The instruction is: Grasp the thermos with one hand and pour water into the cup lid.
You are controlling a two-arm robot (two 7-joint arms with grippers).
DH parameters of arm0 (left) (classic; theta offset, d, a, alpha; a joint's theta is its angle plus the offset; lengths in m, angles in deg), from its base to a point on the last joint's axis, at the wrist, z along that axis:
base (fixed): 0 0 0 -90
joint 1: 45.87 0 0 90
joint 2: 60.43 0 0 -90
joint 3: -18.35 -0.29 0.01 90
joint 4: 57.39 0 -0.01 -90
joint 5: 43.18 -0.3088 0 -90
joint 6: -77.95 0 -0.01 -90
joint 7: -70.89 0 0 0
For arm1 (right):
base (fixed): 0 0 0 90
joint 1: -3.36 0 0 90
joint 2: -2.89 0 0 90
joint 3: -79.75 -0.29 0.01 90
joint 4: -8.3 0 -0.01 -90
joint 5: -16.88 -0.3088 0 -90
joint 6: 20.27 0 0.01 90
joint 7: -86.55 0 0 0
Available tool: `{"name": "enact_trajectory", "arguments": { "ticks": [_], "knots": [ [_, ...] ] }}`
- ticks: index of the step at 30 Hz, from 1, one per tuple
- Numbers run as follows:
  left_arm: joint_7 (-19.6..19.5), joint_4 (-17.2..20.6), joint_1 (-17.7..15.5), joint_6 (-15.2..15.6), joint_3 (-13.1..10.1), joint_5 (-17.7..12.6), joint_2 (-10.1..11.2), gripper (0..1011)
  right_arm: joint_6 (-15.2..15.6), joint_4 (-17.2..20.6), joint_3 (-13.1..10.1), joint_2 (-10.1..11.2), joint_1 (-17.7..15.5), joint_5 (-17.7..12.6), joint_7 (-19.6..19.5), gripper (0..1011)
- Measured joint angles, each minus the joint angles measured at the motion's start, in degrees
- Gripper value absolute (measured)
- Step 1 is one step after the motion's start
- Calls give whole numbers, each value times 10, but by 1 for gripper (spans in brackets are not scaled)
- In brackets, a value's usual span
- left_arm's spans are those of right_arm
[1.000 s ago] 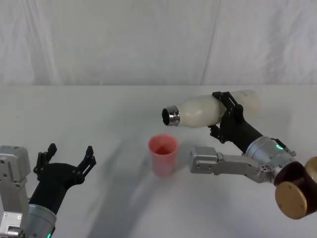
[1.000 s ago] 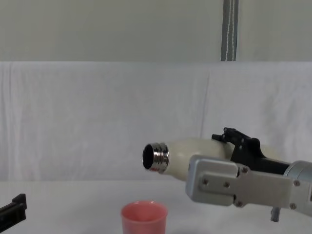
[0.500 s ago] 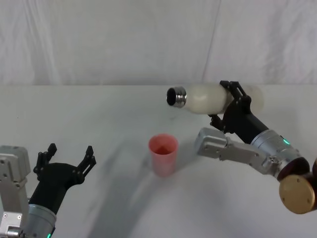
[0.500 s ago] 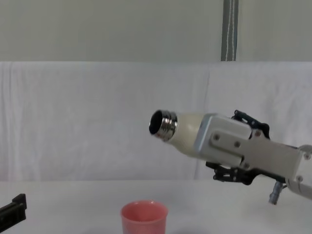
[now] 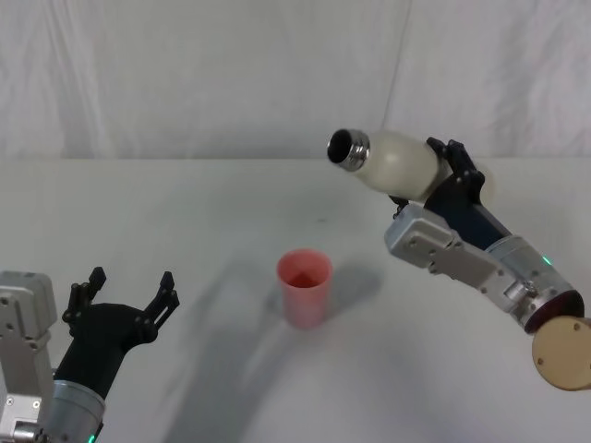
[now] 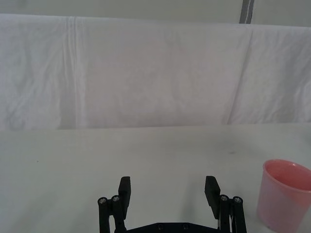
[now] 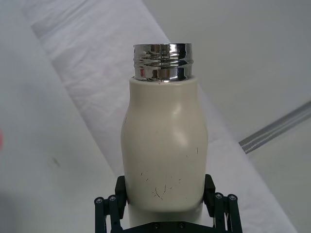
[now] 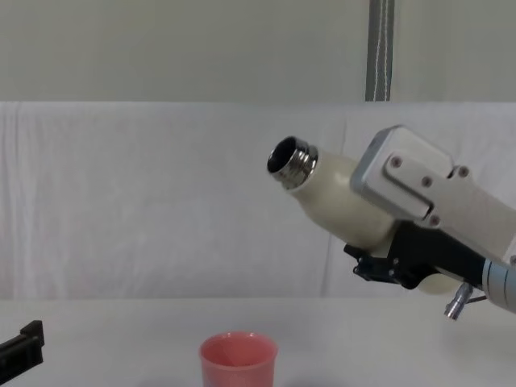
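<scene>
- On the left, the left gripper (image 5: 125,298) is sitting low over the table (image 5: 185,212) near the robot, its black fingers (image 6: 124,187) spread wide with nothing between them — it is taking no part, just as it was a second ago.
- In the middle, the cup lid (image 5: 305,287) is standing upright on the table, mouth up, in the same spot as before. It is well apart from both grippers, and I cannot tell from here whether any water is in it.
- To the right, the right gripper (image 7: 165,204) is clamping the thermos (image 5: 392,166) around its lower body, fingers pressed to either side.
- What has changed: a second ago the steel neck (image 8: 292,163) was lying about level and close above the cup; now it is tipping upward — and the bottle is riding higher and farther back to the right, no longer over the cup.
- My reading is that the pouring tilt is being undone, so the pour looks finished or broken off; setting the thermos upright would seem the natural next step.
</scene>
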Motion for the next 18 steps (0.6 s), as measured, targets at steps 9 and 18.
{"name": "enact_trajectory", "arguments": {
  "ticks": [9, 18],
  "knots": [
    [0, 0, 0, 0, 0, 0, 0, 1001, -7, 3, -40, -28, -16, -76, 9, 950],
    [0, 0, 0, 0, 0, 0, 0, 1001, -3, 9, -77, -55, -32, -147, 21, 950]
  ]
}}
